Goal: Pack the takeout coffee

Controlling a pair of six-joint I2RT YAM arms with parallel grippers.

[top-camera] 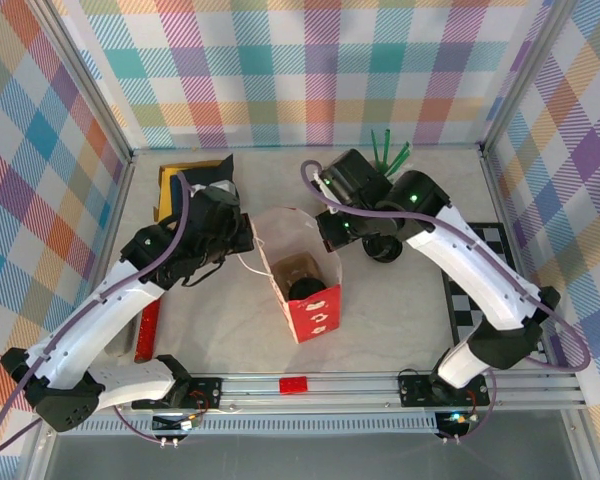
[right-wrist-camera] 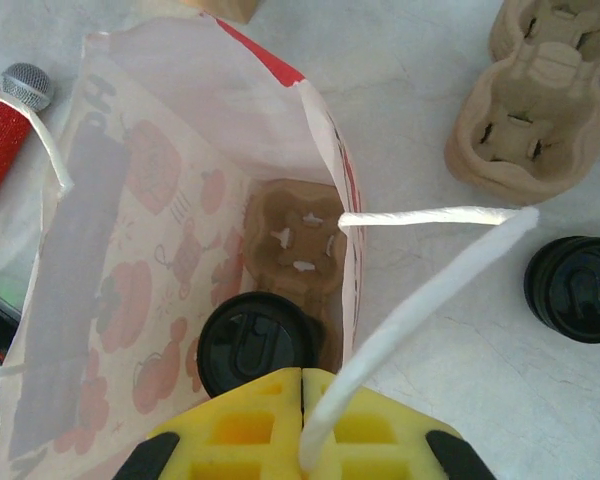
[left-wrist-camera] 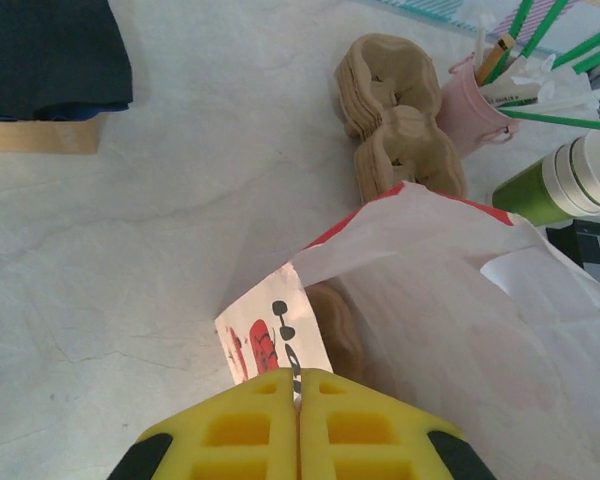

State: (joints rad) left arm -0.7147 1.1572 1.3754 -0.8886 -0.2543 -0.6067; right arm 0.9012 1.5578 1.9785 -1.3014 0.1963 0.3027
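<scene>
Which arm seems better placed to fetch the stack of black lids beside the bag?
Right, probably: the stack lies beside the right gripper, which holds one handle, while the left gripper holds the other.

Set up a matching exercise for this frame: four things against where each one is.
1 green straws
2 white bag handle
3 red microphone
4 carrier stack

A in the right gripper
B in the pink cup
C on the table, left of the bag
D on the table, right of the bag

Pairs: 1-B, 2-A, 3-C, 4-D
</scene>
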